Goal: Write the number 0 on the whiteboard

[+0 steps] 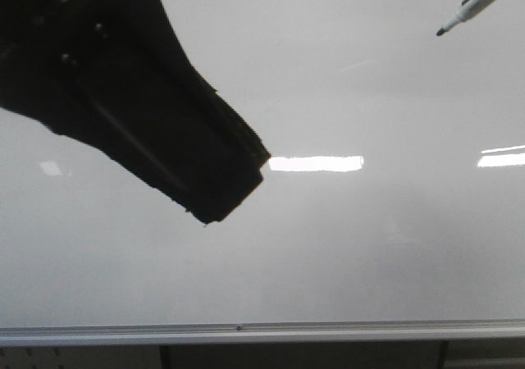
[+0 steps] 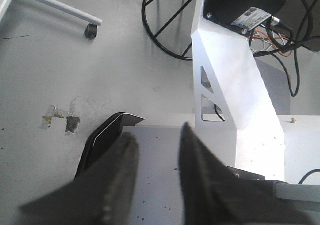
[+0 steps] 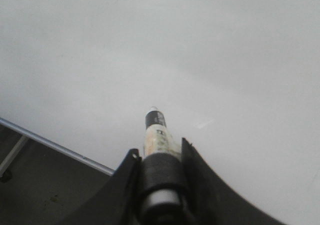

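Observation:
The whiteboard point(image 1: 344, 254) fills the front view, glossy and pale grey, and I see no number 0 on it. A black-tipped marker point(image 1: 474, 6) pokes in at the upper right, tip aimed down-left. In the right wrist view my right gripper point(image 3: 160, 147) is shut on the marker point(image 3: 159, 130), which points at the whiteboard point(image 3: 150, 45). Whether the tip touches the board cannot be told. My left arm point(image 1: 139, 98) is a dark bulk over the board's upper left. My left gripper point(image 2: 158, 132) is only slightly open and holds nothing, facing the floor.
A silver rail point(image 1: 246, 332) runs along the board's lower edge, also seen as the rail point(image 3: 55, 147) in the right wrist view. Bright light reflections point(image 1: 316, 163) lie on the board. Below the left gripper are a white robot frame point(image 2: 235, 85), black cables point(image 2: 165, 15) and a castor wheel point(image 2: 91, 31).

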### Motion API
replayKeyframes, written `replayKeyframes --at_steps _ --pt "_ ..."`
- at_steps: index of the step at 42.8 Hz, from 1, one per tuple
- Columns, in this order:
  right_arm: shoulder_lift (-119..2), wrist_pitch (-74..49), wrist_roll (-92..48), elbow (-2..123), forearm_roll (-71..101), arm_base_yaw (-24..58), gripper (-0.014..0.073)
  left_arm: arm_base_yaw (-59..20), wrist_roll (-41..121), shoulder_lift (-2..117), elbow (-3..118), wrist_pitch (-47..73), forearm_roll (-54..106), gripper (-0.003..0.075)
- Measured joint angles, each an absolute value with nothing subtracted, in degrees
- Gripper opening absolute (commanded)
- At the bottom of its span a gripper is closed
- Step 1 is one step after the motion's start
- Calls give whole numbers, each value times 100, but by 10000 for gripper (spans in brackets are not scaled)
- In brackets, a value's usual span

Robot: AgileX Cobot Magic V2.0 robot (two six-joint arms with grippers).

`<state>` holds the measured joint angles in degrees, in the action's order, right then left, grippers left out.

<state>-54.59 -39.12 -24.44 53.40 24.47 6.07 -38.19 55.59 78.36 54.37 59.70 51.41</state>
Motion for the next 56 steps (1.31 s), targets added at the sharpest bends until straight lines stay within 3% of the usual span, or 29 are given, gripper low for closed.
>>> replayKeyframes --at_steps 20,34,56 --pt "-7087 -3979 -2571 6582 2447 607 -68 -3819 5559 7836 5437 5970 5141 -20" --pt "-8321 -4799 -2594 7858 2307 607 -68 -3819 5559 7836 5437 5970 5141 -20" --pt "-8983 -4904 -2594 8442 2283 607 -68 -3819 5559 7836 5437 5970 5141 -20"
